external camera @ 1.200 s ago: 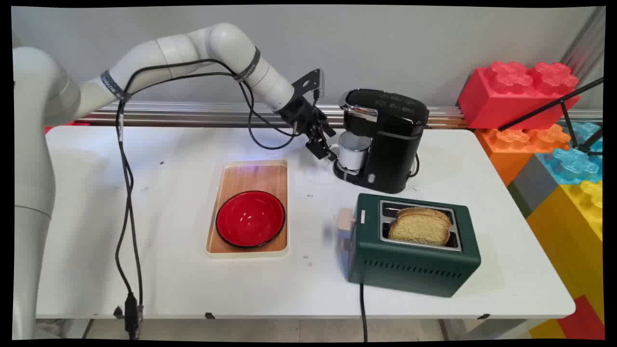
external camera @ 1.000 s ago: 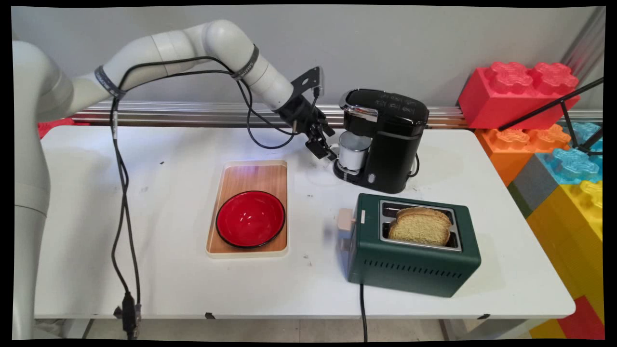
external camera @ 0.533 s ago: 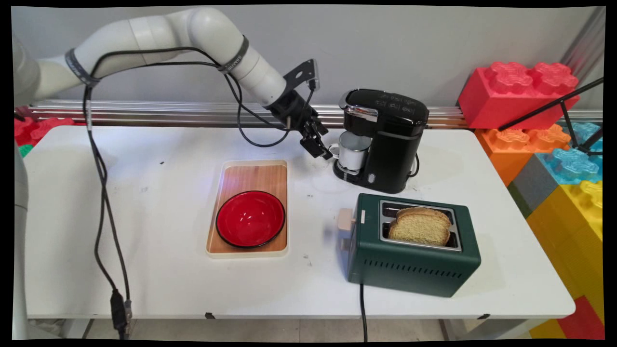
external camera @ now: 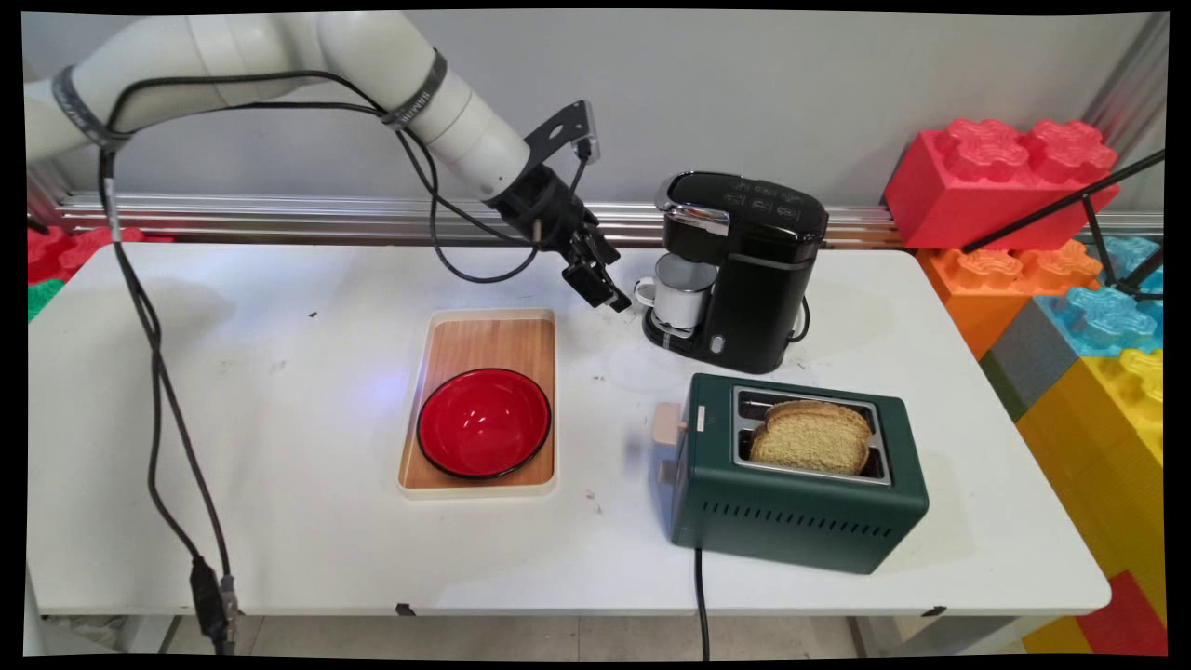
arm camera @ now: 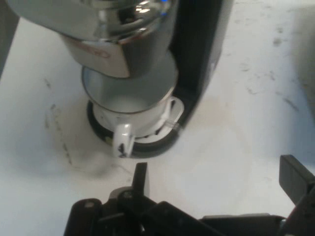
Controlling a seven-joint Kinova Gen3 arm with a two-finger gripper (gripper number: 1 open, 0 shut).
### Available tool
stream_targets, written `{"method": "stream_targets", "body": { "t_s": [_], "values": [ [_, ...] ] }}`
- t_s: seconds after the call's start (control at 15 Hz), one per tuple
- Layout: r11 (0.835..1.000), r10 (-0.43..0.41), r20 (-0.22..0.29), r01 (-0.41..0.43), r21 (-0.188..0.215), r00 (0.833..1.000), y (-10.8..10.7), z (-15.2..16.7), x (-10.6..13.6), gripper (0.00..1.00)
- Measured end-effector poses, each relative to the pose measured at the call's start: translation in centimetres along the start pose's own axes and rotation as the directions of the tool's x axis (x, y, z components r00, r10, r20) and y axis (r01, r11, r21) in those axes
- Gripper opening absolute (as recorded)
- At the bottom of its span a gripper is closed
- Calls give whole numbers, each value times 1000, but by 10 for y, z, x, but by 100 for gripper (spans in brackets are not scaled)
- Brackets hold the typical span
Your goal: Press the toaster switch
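Gaping empty, gripper (external camera: 605, 293) beside empty white mug (external camera: 679, 290) under coffee maker (external camera: 756, 270).

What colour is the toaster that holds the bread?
The toaster is dark green, seen best in the main view.

White table (external camera: 279, 521) — tray (external camera: 484, 340) left of centre, coffee maker (external camera: 744, 270) at back, green toaster (external camera: 796, 502) in front of it, cord (external camera: 700, 596) over near edge.

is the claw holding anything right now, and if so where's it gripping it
Nothing is held. The claw is open and empty, just short of the mug handle under the coffee maker.
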Motion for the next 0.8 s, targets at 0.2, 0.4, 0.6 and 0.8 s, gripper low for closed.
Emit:
{"method": "stream_targets", "body": {
  "t_s": [0.2, 0.4, 0.6, 0.8],
  "values": [
    [999, -19, -13, 19, -31, 1000, 19, -14, 4, 100],
    [996, -32, -37, 29, -85, 999, 43, -27, 12, 100],
    [990, -43, -58, 34, -134, 997, 65, -36, 19, 100],
    [984, -43, -76, 29, -177, 996, 87, -44, 24, 100]
  ]
}}
